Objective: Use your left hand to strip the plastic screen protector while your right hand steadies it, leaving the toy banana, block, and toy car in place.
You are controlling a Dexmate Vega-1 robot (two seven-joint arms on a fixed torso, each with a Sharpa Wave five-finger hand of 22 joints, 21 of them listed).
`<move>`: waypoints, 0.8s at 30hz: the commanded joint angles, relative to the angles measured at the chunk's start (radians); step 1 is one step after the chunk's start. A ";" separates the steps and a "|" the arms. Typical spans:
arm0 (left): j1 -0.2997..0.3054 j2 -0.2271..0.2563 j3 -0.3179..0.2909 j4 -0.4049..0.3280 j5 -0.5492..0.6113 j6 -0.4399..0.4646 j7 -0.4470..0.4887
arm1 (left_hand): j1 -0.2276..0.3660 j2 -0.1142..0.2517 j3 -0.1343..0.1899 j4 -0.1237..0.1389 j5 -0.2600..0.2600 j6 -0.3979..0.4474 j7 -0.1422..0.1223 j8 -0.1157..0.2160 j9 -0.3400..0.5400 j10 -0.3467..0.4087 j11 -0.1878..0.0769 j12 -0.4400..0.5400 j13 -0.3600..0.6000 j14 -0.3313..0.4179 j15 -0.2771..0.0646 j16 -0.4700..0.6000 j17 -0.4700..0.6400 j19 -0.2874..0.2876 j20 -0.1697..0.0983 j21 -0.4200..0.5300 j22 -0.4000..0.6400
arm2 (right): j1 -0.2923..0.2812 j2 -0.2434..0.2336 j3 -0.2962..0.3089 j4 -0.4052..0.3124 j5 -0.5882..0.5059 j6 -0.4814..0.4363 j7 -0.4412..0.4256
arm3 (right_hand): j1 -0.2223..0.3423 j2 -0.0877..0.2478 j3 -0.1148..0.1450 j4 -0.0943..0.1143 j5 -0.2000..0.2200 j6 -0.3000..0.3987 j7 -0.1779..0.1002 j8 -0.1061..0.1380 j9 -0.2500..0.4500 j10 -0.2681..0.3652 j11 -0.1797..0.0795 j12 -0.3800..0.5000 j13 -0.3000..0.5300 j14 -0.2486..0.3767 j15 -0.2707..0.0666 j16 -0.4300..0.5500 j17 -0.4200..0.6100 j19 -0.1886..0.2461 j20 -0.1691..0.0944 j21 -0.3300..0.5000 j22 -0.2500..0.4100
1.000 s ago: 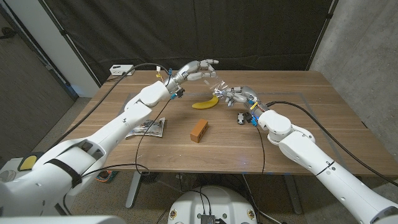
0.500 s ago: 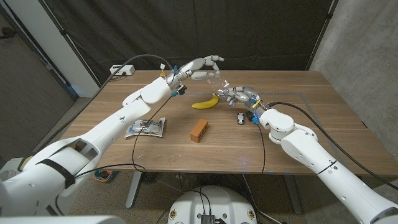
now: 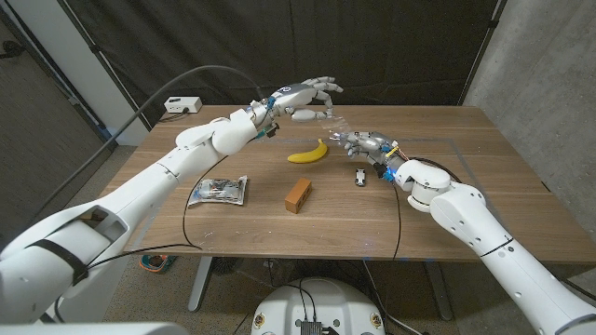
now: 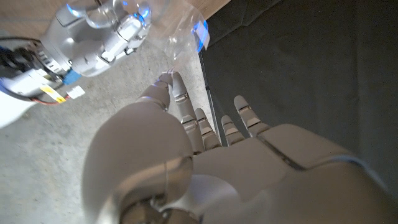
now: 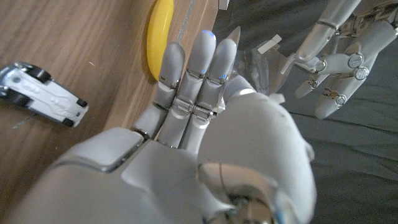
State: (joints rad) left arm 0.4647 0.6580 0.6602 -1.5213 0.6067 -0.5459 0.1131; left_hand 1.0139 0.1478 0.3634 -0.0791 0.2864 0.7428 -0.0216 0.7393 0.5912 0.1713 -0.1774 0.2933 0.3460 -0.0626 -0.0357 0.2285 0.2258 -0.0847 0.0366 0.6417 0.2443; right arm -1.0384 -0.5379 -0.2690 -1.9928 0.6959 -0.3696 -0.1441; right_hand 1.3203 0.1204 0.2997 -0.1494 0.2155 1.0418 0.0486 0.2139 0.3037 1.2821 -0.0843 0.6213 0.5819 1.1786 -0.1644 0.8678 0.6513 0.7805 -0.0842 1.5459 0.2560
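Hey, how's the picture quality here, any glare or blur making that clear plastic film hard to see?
Head view: sharp and evenly lit, but the plastic film is nearly invisible between the left hand and right hand. Left wrist view: film shows faint glare; the hand's back is soft, too close. Right wrist view: right hand blurred; toy banana clear.

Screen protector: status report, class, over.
Left hand raised, fingers on the film. Right hand holds the screen protector above the table. Toy banana, block, toy car on the table, nothing in the way.

Black curtain point(image 3: 279, 46) behind wooden table point(image 3: 429, 242), concrete wall point(image 3: 540, 65) beside.
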 commanded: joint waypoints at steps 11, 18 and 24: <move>-0.067 0.105 0.103 -0.132 0.350 0.026 0.167 | -0.001 -0.003 0.002 0.010 0.019 0.025 -0.030 0.100 0.100 0.004 -0.016 0.001 0.014 -0.015 -0.027 0.000 0.007 0.001 -0.013 0.011 0.000 | -0.009 0.036 0.083 0.023 0.224 -0.072 0.088 | 0.020 0.002 0.015 -0.014 0.012 0.041 0.028 0.004 -0.003 0.019 -0.003 -0.002 0.001 0.079 -0.060 -0.005 0.008 0.019 -0.138 0.004 -0.008; -0.061 0.132 0.131 -0.166 0.472 0.086 0.274 | -0.002 -0.003 0.000 0.012 0.024 0.029 -0.032 0.108 0.112 0.005 -0.016 0.002 0.019 -0.015 -0.032 0.002 0.008 0.001 -0.015 0.015 -0.001 | -0.008 0.048 0.103 0.037 0.279 -0.081 0.128 | 0.025 -0.003 0.017 -0.014 0.018 0.046 0.031 0.003 -0.007 0.022 -0.006 -0.005 0.001 0.086 -0.060 -0.010 0.011 0.031 -0.138 0.003 -0.015; -0.039 0.140 0.165 -0.180 0.612 0.208 0.467 | -0.004 -0.006 -0.004 0.014 0.029 0.034 -0.044 0.114 0.118 0.005 -0.021 0.002 0.023 -0.014 -0.038 0.003 0.009 0.001 -0.019 0.018 -0.002 | -0.004 0.058 0.107 0.054 0.308 -0.087 0.159 | 0.027 -0.007 0.018 -0.015 0.021 0.047 0.032 0.003 -0.008 0.026 -0.006 -0.006 0.001 0.089 -0.060 -0.012 0.016 0.035 -0.138 0.003 -0.019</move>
State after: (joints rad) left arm 0.4067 0.7467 0.7467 -1.6316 1.0114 -0.4790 0.3427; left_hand 1.0113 0.1446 0.3558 -0.0714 0.3095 0.7427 -0.0217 0.7406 0.5967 0.1768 -0.1827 0.2933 0.3646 -0.0734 -0.0356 0.2285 0.2303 -0.0842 0.0255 0.6548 0.2414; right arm -1.0453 -0.4976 -0.1804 -1.9634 0.8847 -0.4328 -0.0711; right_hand 1.3295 0.1112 0.3006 -0.1503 0.2310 1.0475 0.0506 0.2109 0.2942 1.2933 -0.0854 0.6176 0.5818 1.1952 -0.1572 0.8578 0.6632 0.8038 -0.0929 1.5454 0.2367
